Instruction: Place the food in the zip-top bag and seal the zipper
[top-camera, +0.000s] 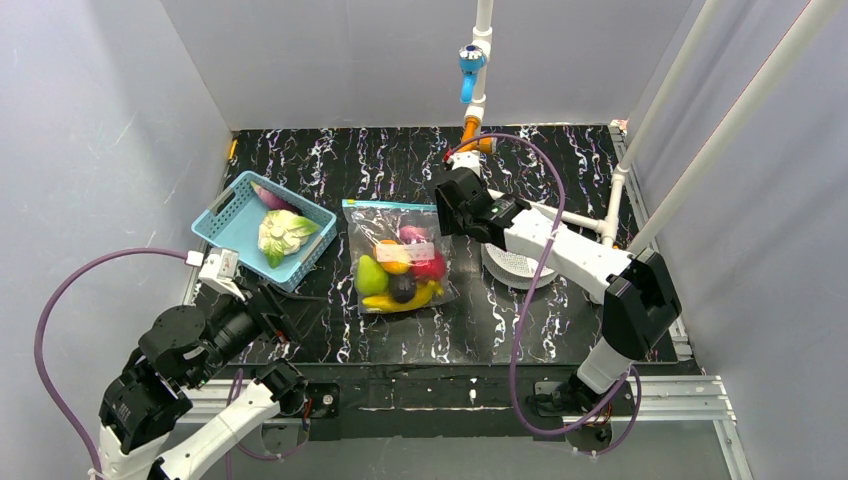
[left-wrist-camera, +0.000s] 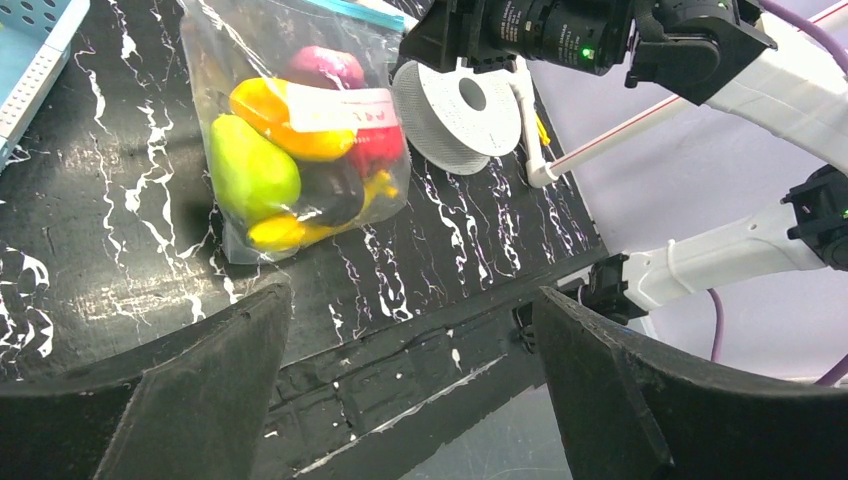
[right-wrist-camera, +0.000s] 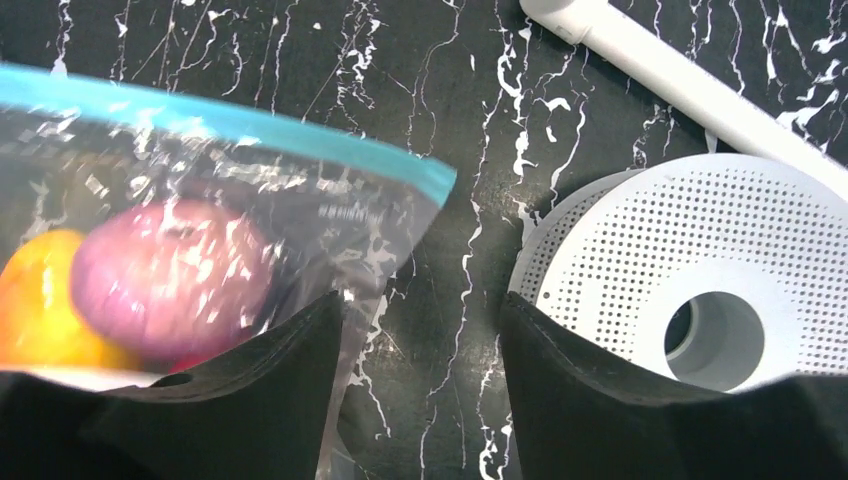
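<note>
The clear crinkly plastic bag of little toy fruits lay flat on the black table. The left gripper and the right gripper, near the bag's teal-blue zipper strip, were open and empty. The bag looked soft and slippery, so that strip seemed the best place to pinch.

The clear zip-top bag lies flat mid-worktop. Inside sits the food: green pear, yellow banana, red apple, orange piece, dark purple piece. Its teal zipper, along the far edge, looks shut, though that is hard to confirm.
</note>
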